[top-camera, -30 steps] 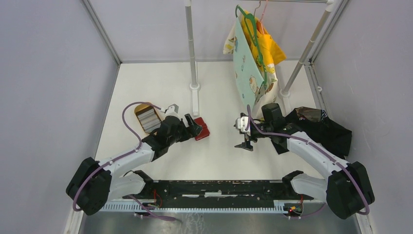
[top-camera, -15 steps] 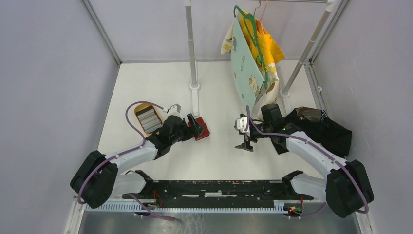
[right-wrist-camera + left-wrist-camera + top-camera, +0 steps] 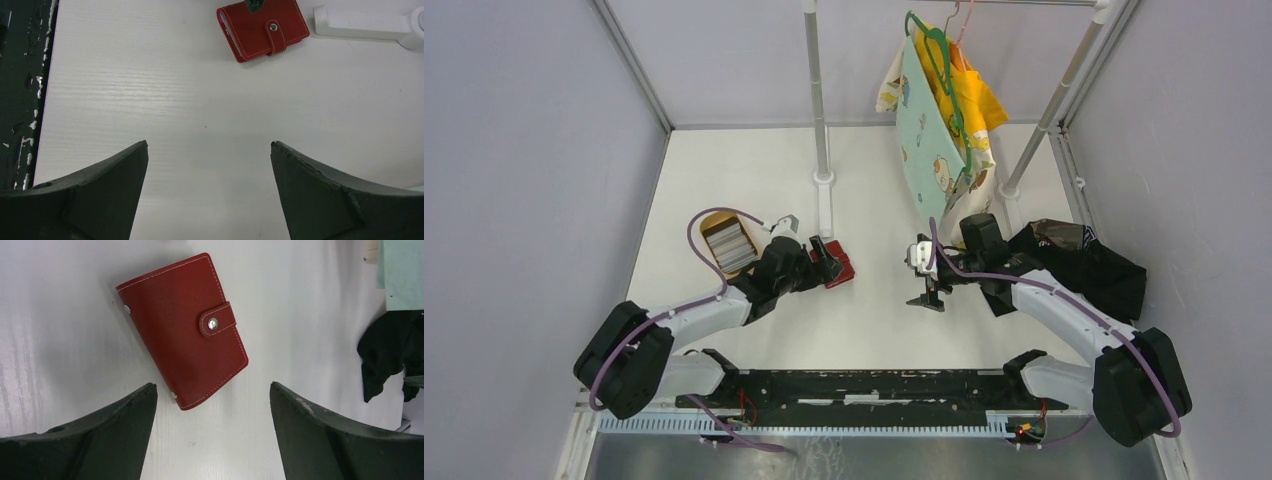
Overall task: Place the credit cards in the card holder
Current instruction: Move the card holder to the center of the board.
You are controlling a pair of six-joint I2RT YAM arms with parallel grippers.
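card holder [image 3: 182, 330]: red folding wallet, shut, snap tab fastened; lies flat and askew on the white table [image 3: 864, 330]; reference item for every entry below.
credit cards [image 3: 729, 245]: small stack, grey and silvery faces showing; held in a tan oval tray [image 3: 712, 217]; left of the card holder and apart from it, with the left arm's wrist between them.
left gripper [image 3: 211, 388]: released, fingers spread wide, nothing between them; poised over the card holder's near edge, the holder's lower corner just beside one fingertip; contact cannot be told.
right gripper [image 3: 210, 145]: released, fingers spread wide, empty; well to the right of the card holder, over bare table, the holder visible at the far edge of its wrist view.
rack post [image 3: 821, 120]: white upright on a white foot; directly behind the card holder.
hanging garments [image 3: 944, 130]: pale green print and yellow, on hangers; behind and to the right of the card holder.
dark clothing [image 3: 1094, 265]: crumpled heap; far right of the card holder, beyond the right arm.
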